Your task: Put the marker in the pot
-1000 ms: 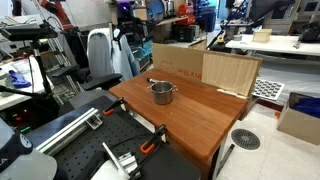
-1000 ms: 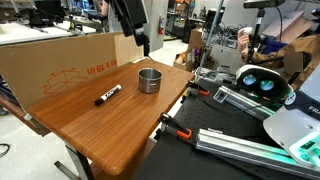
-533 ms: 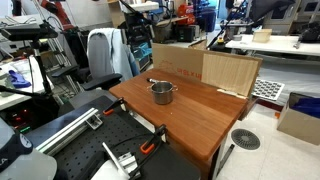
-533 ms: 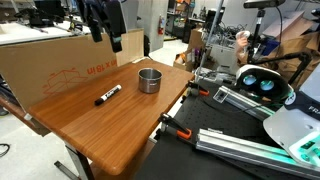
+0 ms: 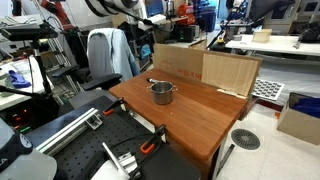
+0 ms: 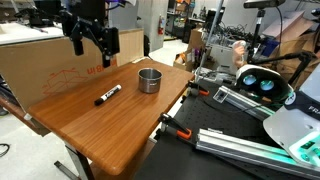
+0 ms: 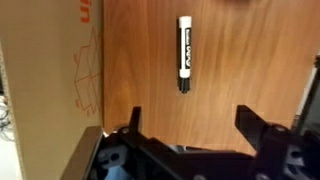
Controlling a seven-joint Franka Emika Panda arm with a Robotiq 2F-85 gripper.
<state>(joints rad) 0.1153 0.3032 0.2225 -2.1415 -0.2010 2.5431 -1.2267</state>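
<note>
Gripper [image 6: 93,50] hanging high above the wooden table [image 6: 120,125], its fingers spread wide and holding nothing; in the wrist view the gripper [image 7: 190,125] frames bare wood, one finger at either side.

Marker [image 7: 184,53] lying flat on the table, below the hand and a little ahead of the fingertips, close to the midline between them; its long axis runs away from the hand, so the jaws would close across its barrel. In an exterior view the marker [image 6: 108,95] lies beneath and slightly forward of the hand; the pot [image 6: 149,80] stands upright further off to one side, apart from the marker, and appears empty. A cardboard box [image 7: 50,80] rises close beside one finger.

Step in hand, as judged: the descent to grasp, not yet made.

Hazards:
- a descent straight down would bring the fingers short of the barrel's middle, so an end grip might let the marker tilt or slip;
- a fingertip landing on the round barrel could roll it across the smooth wood;
- sideways drift could strike the box;
- a flat release over the pot might leave the marker bridging the rim.
</note>
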